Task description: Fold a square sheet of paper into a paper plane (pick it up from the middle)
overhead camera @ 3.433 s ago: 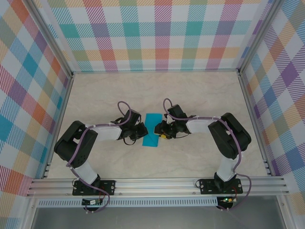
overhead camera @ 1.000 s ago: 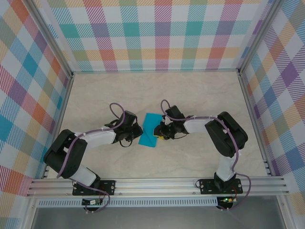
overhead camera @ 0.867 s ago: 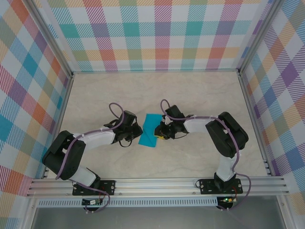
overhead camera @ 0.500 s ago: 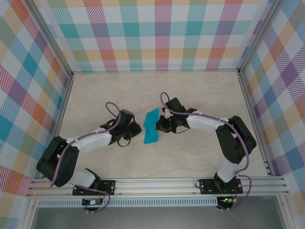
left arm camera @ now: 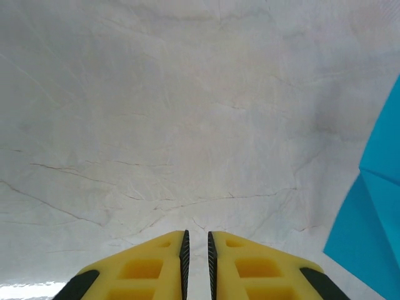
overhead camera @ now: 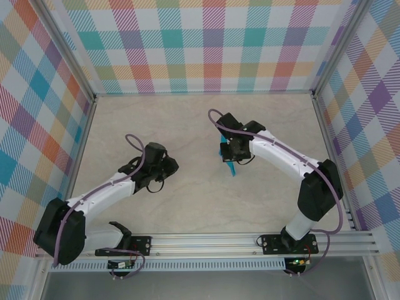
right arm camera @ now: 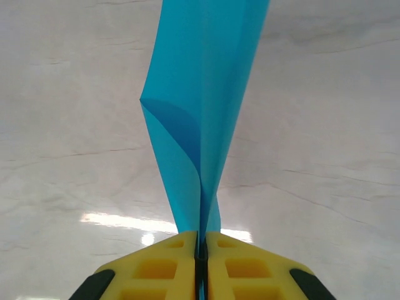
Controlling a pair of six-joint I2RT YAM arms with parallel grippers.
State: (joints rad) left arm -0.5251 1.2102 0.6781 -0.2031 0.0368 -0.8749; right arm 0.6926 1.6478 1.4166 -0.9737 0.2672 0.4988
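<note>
The square sheet of paper point(right arm camera: 200, 94), teal-blue and folded into a narrow creased shape, is off the table and pinched near its middle. My right gripper point(right arm camera: 200, 240) is shut on it, and the sheet stretches away from the yellow fingers. From above, the right gripper point(overhead camera: 232, 155) is right of centre with a teal tip of the paper point(overhead camera: 232, 169) sticking out below it. My left gripper point(overhead camera: 171, 165) sits well to the left, apart from the paper. In the left wrist view its jaws point(left arm camera: 196, 234) stand almost together with nothing between them, and the paper point(left arm camera: 375, 212) shows at the right edge.
The pale marble-patterned tabletop point(overhead camera: 187, 125) lies bare around both arms. Checkered walls and an aluminium frame point(overhead camera: 206, 240) close in the workspace on all sides.
The right gripper closed on the paper, lifted it off the table and carried it right and farther back. The left arm drew back to the left, away from the sheet.
</note>
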